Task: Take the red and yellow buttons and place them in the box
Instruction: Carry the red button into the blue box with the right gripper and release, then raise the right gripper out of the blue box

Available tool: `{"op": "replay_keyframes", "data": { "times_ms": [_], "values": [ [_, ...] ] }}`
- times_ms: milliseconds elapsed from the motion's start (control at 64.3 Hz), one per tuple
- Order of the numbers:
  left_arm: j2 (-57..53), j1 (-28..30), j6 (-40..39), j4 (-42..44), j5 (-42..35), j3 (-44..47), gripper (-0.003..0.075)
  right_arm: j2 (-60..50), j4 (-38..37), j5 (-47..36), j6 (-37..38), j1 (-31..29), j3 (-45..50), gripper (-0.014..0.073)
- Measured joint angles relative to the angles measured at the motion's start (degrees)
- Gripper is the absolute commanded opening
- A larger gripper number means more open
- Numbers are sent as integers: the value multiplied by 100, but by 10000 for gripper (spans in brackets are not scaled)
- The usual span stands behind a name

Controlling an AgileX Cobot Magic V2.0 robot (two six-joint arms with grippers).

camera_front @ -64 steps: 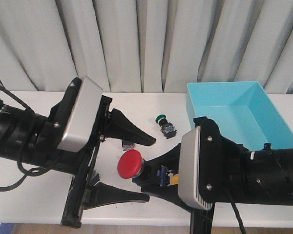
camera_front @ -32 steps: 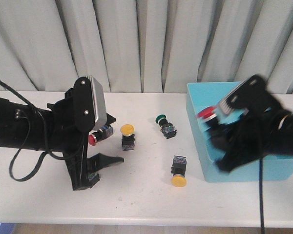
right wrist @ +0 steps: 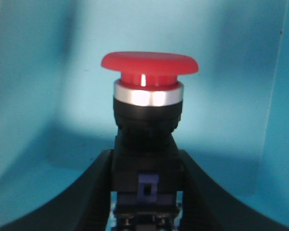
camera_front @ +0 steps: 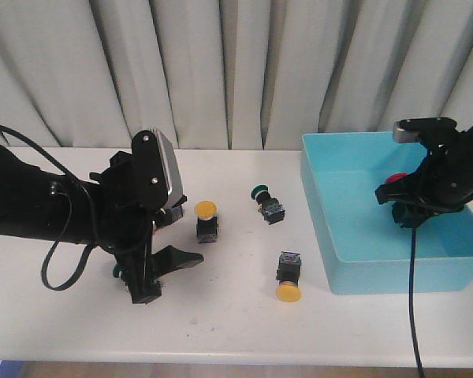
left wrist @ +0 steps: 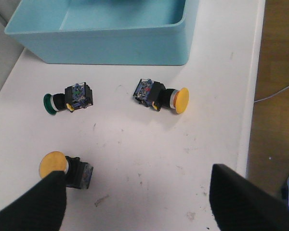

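My right gripper (camera_front: pixel 404 206) is shut on a red button (camera_front: pixel 394 179) and holds it inside the turquoise box (camera_front: pixel 343 260), above its floor. In the right wrist view the red cap (right wrist: pixel 149 62) stands upright between the fingers (right wrist: pixel 89 192), with blue box walls behind it. My left gripper (camera_front: pixel 167 272) is open and empty, well above the table at the left. One yellow button (camera_front: pixel 206 220) lies just right of it, beside a fingertip in the left wrist view (left wrist: pixel 62 168). A second yellow button (camera_front: pixel 288 277) (left wrist: pixel 161 96) lies near the box's front left corner.
A green-capped button (camera_front: pixel 266 202) (left wrist: pixel 67 98) lies on its side between the yellow buttons, toward the back. The box (left wrist: pixel 106 43) fills the table's right side. Grey curtains hang behind the table. The table's front edge is close to the left gripper.
My right gripper has carried the red button from the table's front into the box. My left arm has pulled back left and lowered, open; both yellow buttons now show.
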Motion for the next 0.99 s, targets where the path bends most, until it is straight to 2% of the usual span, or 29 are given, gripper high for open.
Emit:
{"op": "replay_keyframes", "data": {
  "times_ms": [155, 404, 528, 808, 995],
  "values": [
    [36, 0, -5, 0, 0, 0, 575, 921, -258, 196, 364, 0, -610, 208],
    [36, 0, -11, 0, 0, 0, 575, 1794, -299, 419, 386, 0, -1126, 218],
    [36, 0, -11, 0, 0, 0, 575, 1949, -312, 440, 397, 0, -1174, 252],
    [36, 0, -17, 0, 68, 0, 575, 1981, -509, 453, 397, 0, -1193, 411],
    [36, 0, -56, 0, 116, 0, 575, 1704, -543, 601, 387, 0, -1193, 421]
  ]
}}
